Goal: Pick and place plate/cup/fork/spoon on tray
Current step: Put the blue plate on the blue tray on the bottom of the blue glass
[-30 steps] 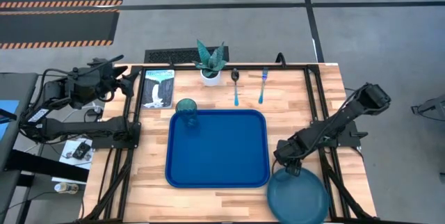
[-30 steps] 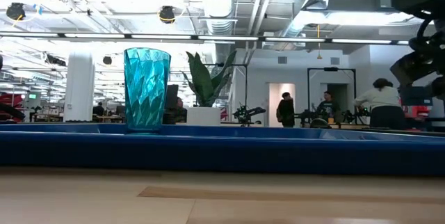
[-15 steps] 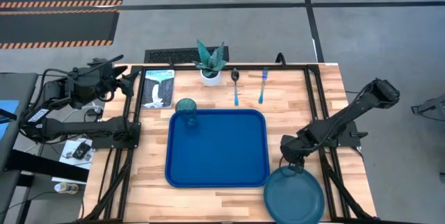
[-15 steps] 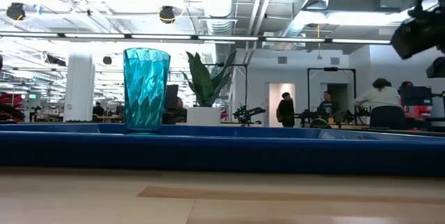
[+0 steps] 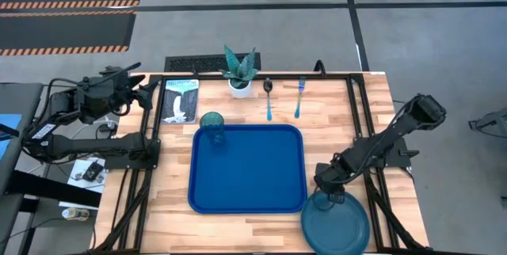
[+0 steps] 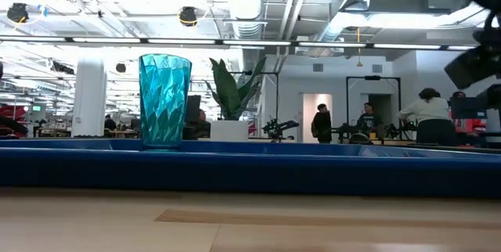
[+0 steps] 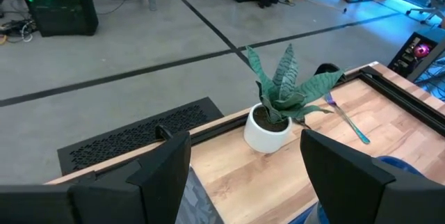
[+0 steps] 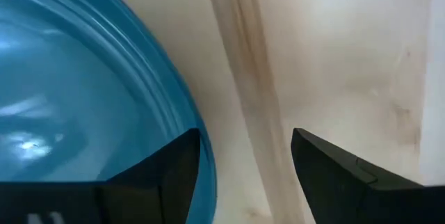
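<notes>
Straddling plate [image 5: 335, 225] rim: right claw [image 5: 326, 195]

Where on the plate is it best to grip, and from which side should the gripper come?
Probably the raised rim at the back. The plate lies flat on the table, so only the rim offers an edge to pinch: one finger inside, one outside, coming from above. The right gripper is open at that rim; in the right wrist view the rim runs toward the gap between its fingers. The left gripper waits open, far away.

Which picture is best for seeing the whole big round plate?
The high view: the round teal-blue plastic plate shows whole, beside the royal-blue tray, under the right gripper. The right wrist view shows only its rim; the others miss it.
</notes>
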Tool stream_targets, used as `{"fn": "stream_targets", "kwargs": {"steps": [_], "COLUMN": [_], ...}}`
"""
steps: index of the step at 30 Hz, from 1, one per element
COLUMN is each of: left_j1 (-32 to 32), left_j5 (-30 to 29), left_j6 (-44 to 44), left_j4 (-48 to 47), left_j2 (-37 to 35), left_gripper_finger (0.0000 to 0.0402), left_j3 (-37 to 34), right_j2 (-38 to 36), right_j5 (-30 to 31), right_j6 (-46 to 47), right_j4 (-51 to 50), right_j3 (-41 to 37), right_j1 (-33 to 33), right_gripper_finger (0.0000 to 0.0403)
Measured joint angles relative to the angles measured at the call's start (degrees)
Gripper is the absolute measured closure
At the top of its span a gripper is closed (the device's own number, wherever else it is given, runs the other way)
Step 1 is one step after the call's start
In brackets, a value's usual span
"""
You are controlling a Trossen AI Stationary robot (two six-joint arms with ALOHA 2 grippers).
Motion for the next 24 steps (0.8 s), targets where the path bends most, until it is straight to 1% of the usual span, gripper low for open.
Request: {"fn": "stream_targets", "kwargs": {"steps": [4,6,8,10,11,15,18,19,20,24], "left_j1": [0.0,0.0,0.0,0.0,0.0,0.0,0.0,0.0,0.0,0.0], "left_j5": [0.0,0.0,0.0,-0.1,-0.2,-0.3,-0.3,-0.3,-0.3,-0.3], "left_j6": [0.0,0.0,0.0,0.0,0.0,-0.1,-0.1,-0.1,-0.1,-0.1], "left_j4": [-0.1,-0.2,-0.4,-0.3,-0.3,-0.3,-0.3,-0.3,-0.3,-0.3], "left_j2": [0.0,0.0,0.0,0.0,0.0,0.0,0.0,0.0,0.0,0.0], "left_gripper_finger": [0.014,0.014,0.014,0.014,0.014,0.014,0.014,0.014,0.014,0.014], "left_j3": [0.0,0.0,0.0,0.0,0.0,0.0,0.0,0.0,0.0,0.0], "right_j2": [1.9,2.0,2.0,1.1,0.6,-0.4,-0.7,-0.7,-0.8,-2.5], "right_j5": [-3.4,-3.9,-3.6,-3.6,-3.6,-3.0,-4.8,-5.7,-6.0,-5.7], "right_j6": [-0.7,-0.4,-0.3,-0.2,-0.3,-0.1,0.1,0.2,0.7,1.8], "right_j4": [6.8,7.6,7.1,6.6,6.0,4.1,2.5,2.2,2.1,1.2], "right_j3": [-2.5,-3.2,-3.2,-3.3,-3.5,-3.6,-3.4,-3.4,-3.4,-2.6], "right_j1": [-1.3,-1.8,-2.2,-2.5,-2.6,-3.2,-3.2,-3.1,-3.1,-3.1], "right_gripper_finger": [0.0154,0.0155,0.0165,0.0189,0.0208,0.0307,0.0376,0.0387,0.0389,0.0387]}}
